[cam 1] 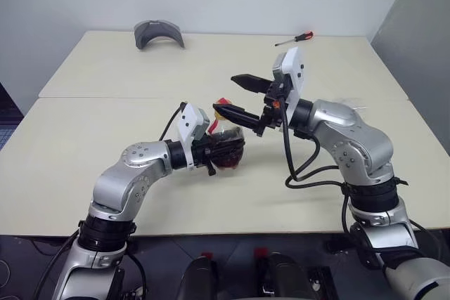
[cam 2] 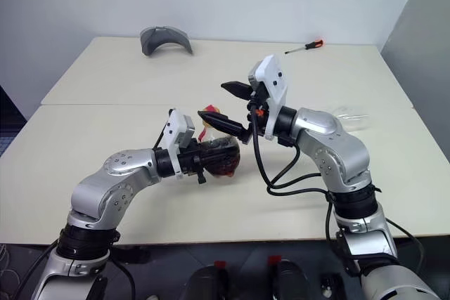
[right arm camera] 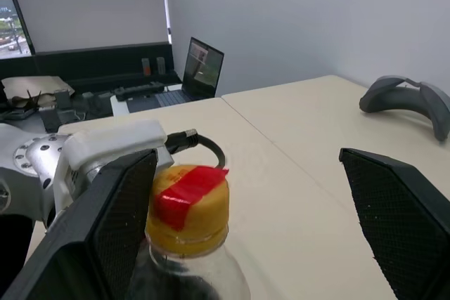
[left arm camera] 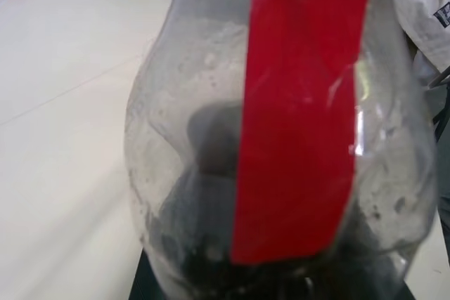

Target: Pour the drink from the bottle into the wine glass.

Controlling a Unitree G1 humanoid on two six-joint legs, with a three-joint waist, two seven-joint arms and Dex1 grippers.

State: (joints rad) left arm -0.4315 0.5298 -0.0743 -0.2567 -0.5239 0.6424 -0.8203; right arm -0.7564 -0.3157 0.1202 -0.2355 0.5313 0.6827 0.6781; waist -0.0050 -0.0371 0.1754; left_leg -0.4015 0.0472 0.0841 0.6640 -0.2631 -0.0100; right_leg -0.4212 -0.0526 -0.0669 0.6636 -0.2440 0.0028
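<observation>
My left claw [cam 1: 214,151] is clamped tight on the small clear plastic bottle [cam 1: 228,147] with the rounded body, holding it above the middle of the cream counter [cam 1: 105,138], nearer its front edge. The dark, almost black cola-like drink [cam 2: 223,159] sits low in the bottle's belly. A red strip label [left arm camera: 299,117] runs down the side, and red tape crosses the small yellow screw cap [right arm camera: 188,209], which is still on. My right claw [cam 1: 235,98] reaches in from the right with its two black fingers [right arm camera: 116,209] spread wide, one on either side of the cap, gripping nothing. Near the counter's far edge lie a curved grey headset-like object [cam 1: 159,34] toward the left and a red-handled screwdriver [cam 1: 295,38] toward the right
</observation>
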